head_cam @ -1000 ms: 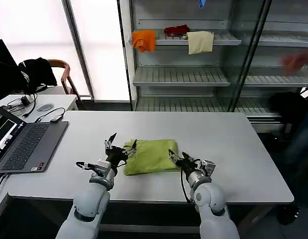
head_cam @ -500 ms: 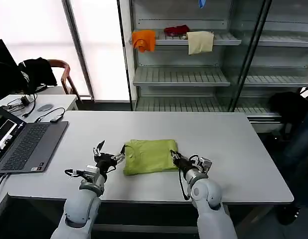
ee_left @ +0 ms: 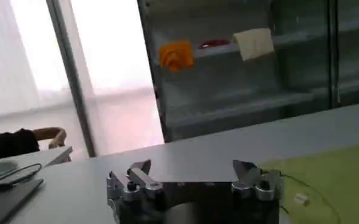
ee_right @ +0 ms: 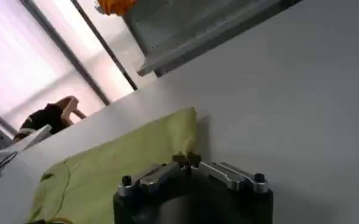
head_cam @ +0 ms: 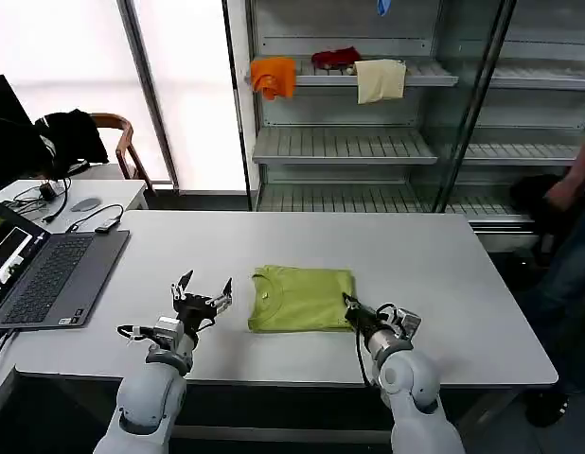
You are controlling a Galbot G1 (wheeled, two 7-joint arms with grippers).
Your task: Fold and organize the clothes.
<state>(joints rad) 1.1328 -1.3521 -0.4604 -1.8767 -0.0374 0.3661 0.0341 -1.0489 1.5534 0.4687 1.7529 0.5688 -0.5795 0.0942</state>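
T-shirt [head_cam: 303, 298], lime green, lies folded into a flat rectangle near the middle of the table [head_cam: 444, 265], toward the front edge, with its collar turned to the robot's left. In the right wrist view the shirt [ee_right: 115, 170] spreads flat on the tabletop just beyond the fingertips.

The right gripper [head_cam: 350, 306] sits low at the shirt's right front corner, its tips at the cloth's edge; in the right wrist view the gripper [ee_right: 186, 160] has its fingers drawn together, tips touching, right at the hem. Whether any cloth is pinched between them cannot be told.

The left gripper [head_cam: 202, 298] hovers well above the table, left of the shirt and apart from it, fingers spread wide with nothing between them. The left wrist view shows the gripper [ee_left: 194, 172] with both fingers standing well apart, and the shirt [ee_left: 325, 182] off to one side.

A laptop [head_cam: 42, 274] lies open at the table's left end. Behind the table stands a shelf [head_cam: 349, 142] carrying an orange cloth [head_cam: 274, 76], a red cloth [head_cam: 336, 58] and a cream cloth [head_cam: 380, 79] on its upper tier.
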